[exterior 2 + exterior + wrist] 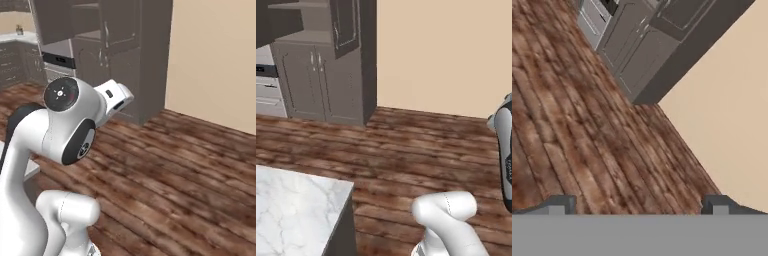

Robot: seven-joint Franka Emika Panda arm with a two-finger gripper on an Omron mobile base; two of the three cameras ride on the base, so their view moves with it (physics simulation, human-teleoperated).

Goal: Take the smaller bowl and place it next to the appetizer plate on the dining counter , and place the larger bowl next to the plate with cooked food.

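**Fig. 1. Empty-handed, between stations**

Here my gripper (pixel 639 204) looks out over bare wooden floor (pixel 572 130), its two dark tips standing wide apart at the foot of the hand view with nothing between them: open, holding nothing. Grey cabinets (pixel 634 55) run along the top of that view, meeting a plain beige wall (pixel 727 125) at the right.

From behind on the left, a corner of the marbled counter (pixel 291 210) sits at the lower left, its top bare in the part that shows. The same floor stretches beyond it to tall grey cabinets (pixel 321 75). From behind on the right, my white arm (pixel 65 130) is folded up high at the left, the hand aimed toward the cabinets.

Neither bowl, nor either plate, is anywhere in these pictures, so I cannot say where they lie; the visible counter corner carries none of them. My judgement is that the task stands at or near its start (a search or a drive comes first).

On handling, judged from the task wording alone: a bowl is likely rigid, smooth, and breakable if dropped. The rim is the sensible place to take it, one finger inside the wall and one outside, pinched firmly. The larger bowl would probably weigh more and tip more readily from a one-sided rim grip, so it wants a slow, level carry.
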